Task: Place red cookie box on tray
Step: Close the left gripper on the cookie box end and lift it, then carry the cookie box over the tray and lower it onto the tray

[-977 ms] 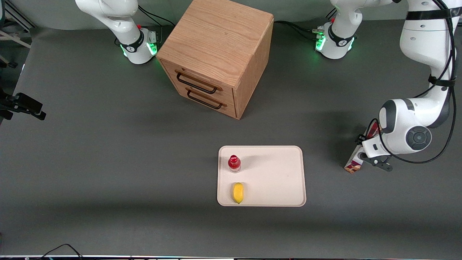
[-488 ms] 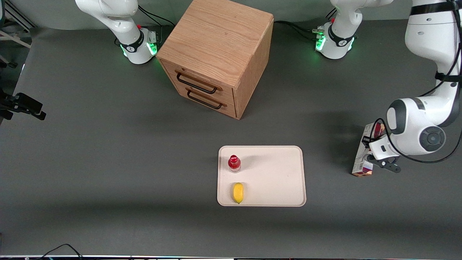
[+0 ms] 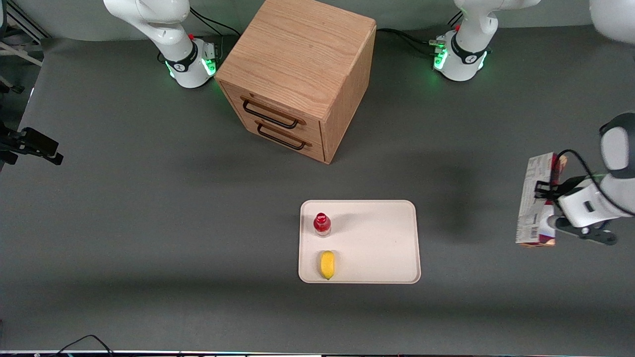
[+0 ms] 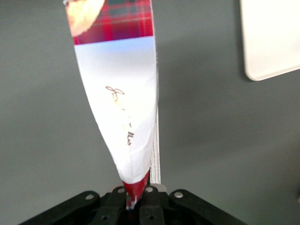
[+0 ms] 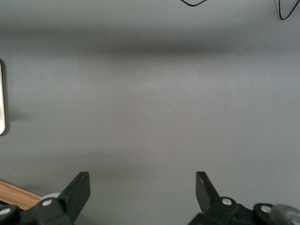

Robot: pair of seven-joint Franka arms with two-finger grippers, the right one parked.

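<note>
Lifting clear of the surface (image 3: 149, 208) and swinging out toward the working arm's end, the hand (image 3: 545, 191) now grips the red cookie box (image 3: 535, 201) by its edge, airborne, well apart from the tray (image 3: 387, 238) it must reach.

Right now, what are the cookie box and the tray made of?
The red cookie box, pinched in the gripper off toward the working arm's end, looks like thin printed cardboard: flat panels, folded edges. The tray looks like smooth matte plastic: cream, rounded corners, moulded rim.
</note>
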